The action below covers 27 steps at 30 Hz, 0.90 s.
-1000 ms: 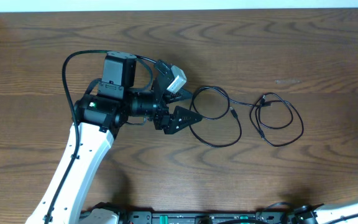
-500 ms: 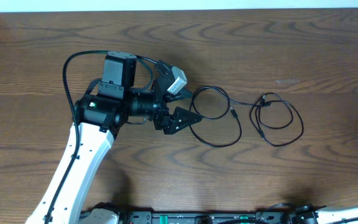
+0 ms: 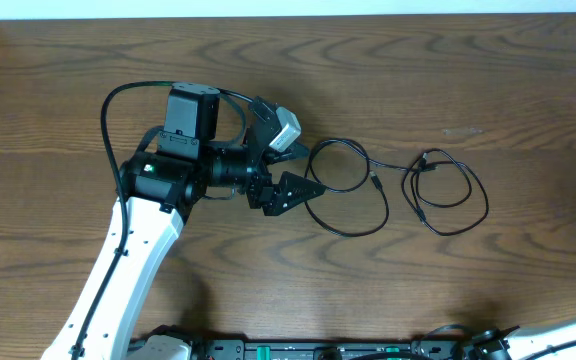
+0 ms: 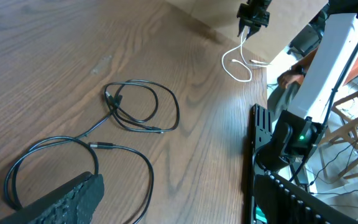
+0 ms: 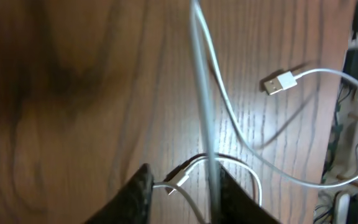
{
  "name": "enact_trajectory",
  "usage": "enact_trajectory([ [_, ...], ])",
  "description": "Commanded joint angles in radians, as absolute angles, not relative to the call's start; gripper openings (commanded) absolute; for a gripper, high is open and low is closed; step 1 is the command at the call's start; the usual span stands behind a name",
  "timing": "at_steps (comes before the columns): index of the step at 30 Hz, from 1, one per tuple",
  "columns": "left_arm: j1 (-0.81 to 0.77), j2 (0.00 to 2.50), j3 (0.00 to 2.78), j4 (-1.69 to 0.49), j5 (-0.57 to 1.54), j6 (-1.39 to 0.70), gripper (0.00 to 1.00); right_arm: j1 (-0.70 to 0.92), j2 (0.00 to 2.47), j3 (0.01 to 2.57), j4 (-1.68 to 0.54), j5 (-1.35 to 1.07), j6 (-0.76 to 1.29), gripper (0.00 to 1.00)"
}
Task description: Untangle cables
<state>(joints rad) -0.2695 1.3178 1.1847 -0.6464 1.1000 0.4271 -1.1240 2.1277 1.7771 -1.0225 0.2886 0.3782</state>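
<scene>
Nothing on the table has shifted in the overhead view since the earlier frames: the left gripper (image 3: 298,160) hangs in the same spot, jaws spread wide and empty, at the left edge of the black cords (image 3: 385,205). These lie flat on the wooden table (image 3: 468,80), a large loop on the left and a smaller coil (image 3: 485,205) to its right, joined by a thin run between them. The white cord (image 4: 229,68) is out of the overhead frame. The left wrist view shows it far off near the table's edge, dangling from the right gripper (image 4: 253,15) in a loose loop. In the right wrist view the white cord (image 5: 207,93) runs between that gripper's fingers (image 5: 138,193), which stand slightly apart, so I cannot tell whether they pinch it. All the cords look feather-light, limp and a little springy. They will likely drag and snag each other rather than slide free, so a pinch on a straight stretch just behind a plug (image 5: 277,82) seems the surest hold. Hard to judge is whether the black loops are one cord or two crossing, since their meeting point is tiny. The white cord is blurred near the lens, and a bend of it is cut off at the right edge.
</scene>
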Motion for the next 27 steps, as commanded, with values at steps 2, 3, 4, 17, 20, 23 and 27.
enact_trajectory([
  [2, -0.271, 1.319, 1.179, -0.644, 1.105, 0.452, 0.82, -1.104, 2.126, 1.771, -1.018, 0.297, 0.357, 0.23],
  [3, -0.271, 1.319, 1.179, -0.644, 1.105, 0.452, 0.82, -1.101, 2.126, 1.771, -1.016, 0.297, 0.354, 0.24],
  [4, -0.271, 1.319, 1.179, -0.644, 1.105, 0.452, 0.82, -1.097, 2.126, 1.771, -1.013, 0.297, 0.35, 0.25],
  [17, -0.271, 1.319, 1.179, -0.644, 1.105, 0.452, 0.82, -1.03, 2.127, 1.771, -0.949, 0.206, 0.253, 0.18],
  [20, -0.271, 1.319, 1.179, -0.647, 1.105, 0.452, 0.82, -1.023, 2.127, 1.771, -0.947, 0.211, 0.253, 0.18],
  [23, -0.271, 1.319, 1.179, -0.648, 1.106, 0.452, 0.82, -1.024, 2.127, 1.771, -0.958, 0.232, 0.253, 0.27],
  [27, -0.271, 1.319, 1.179, -0.648, 1.106, 0.452, 0.82, -1.029, 2.127, 1.771, -0.977, 0.255, 0.255, 0.47],
])
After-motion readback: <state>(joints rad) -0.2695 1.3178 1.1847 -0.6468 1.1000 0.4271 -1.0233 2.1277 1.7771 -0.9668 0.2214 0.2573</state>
